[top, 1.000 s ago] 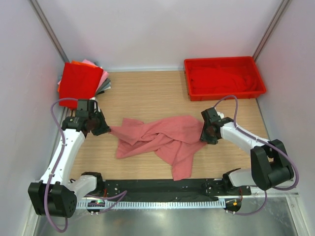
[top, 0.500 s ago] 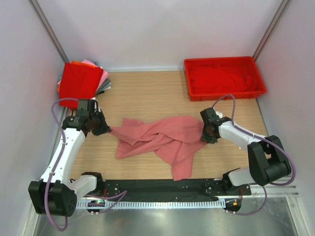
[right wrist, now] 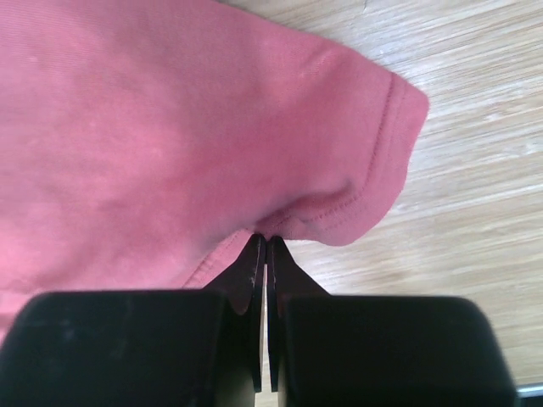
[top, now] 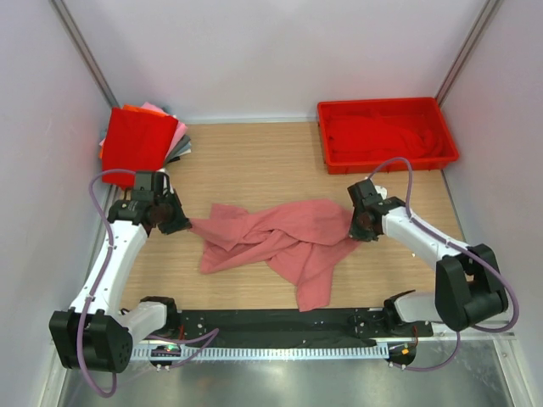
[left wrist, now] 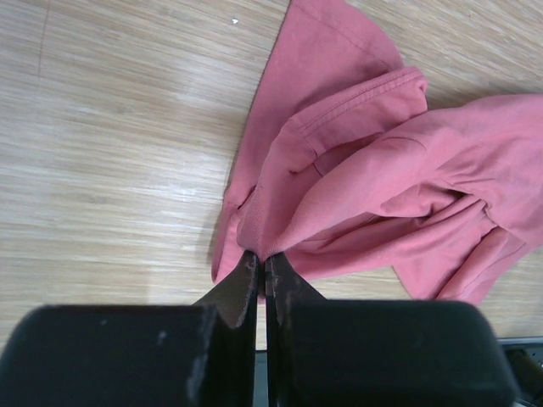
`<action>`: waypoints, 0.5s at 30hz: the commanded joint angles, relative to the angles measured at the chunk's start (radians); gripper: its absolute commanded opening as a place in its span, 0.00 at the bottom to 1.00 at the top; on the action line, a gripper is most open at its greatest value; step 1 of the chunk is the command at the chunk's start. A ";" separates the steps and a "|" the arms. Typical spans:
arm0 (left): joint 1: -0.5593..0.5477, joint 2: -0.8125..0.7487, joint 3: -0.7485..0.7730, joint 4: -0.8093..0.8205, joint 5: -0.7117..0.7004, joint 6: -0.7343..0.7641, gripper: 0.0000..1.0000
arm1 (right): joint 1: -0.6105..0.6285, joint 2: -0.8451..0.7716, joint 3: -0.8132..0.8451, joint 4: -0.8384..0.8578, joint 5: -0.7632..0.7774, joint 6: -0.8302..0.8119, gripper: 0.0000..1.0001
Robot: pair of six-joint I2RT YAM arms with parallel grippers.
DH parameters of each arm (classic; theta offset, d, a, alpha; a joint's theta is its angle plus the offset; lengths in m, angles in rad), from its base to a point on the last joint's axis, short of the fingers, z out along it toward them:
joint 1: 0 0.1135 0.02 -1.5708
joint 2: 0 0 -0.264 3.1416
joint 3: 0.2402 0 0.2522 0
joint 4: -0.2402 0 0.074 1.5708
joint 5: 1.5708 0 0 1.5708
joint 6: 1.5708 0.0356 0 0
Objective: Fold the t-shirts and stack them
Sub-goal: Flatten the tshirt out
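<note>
A dusty salmon-pink t-shirt (top: 280, 239) lies crumpled across the middle of the wooden table. My left gripper (top: 180, 224) is shut on its left edge; the left wrist view shows the fingertips (left wrist: 262, 264) pinching a fold of the shirt (left wrist: 365, 186). My right gripper (top: 356, 227) is shut on the shirt's right edge; the right wrist view shows the tips (right wrist: 265, 244) pinching cloth just under a sleeve hem (right wrist: 373, 195). A stack of folded t-shirts (top: 140, 137), bright red on top with pink, orange and grey edges showing, sits at the back left corner.
A rigid red plastic tray (top: 386, 106) stands at the back right with red cloth (top: 382, 136) inside. White walls close in on the table's left, back and right. A black rail runs along the near edge.
The right gripper and wrist have shifted slightly right and back, pulling the shirt's right edge a little. The left arm and the shirt's left edge have barely moved.
</note>
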 commanded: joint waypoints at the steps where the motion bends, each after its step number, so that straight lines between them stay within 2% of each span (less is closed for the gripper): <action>1: 0.007 -0.003 -0.003 0.027 -0.003 0.011 0.00 | 0.001 -0.073 0.055 -0.068 0.022 -0.013 0.01; 7: 0.007 -0.044 0.017 0.008 -0.036 0.004 0.00 | 0.001 -0.156 0.100 -0.119 -0.057 -0.016 0.01; 10: 0.005 -0.104 0.057 -0.027 -0.021 0.009 0.00 | 0.001 -0.231 0.185 -0.176 -0.078 -0.035 0.01; 15: 0.005 -0.207 0.265 -0.127 -0.046 -0.002 0.00 | 0.001 -0.313 0.464 -0.317 -0.057 -0.070 0.01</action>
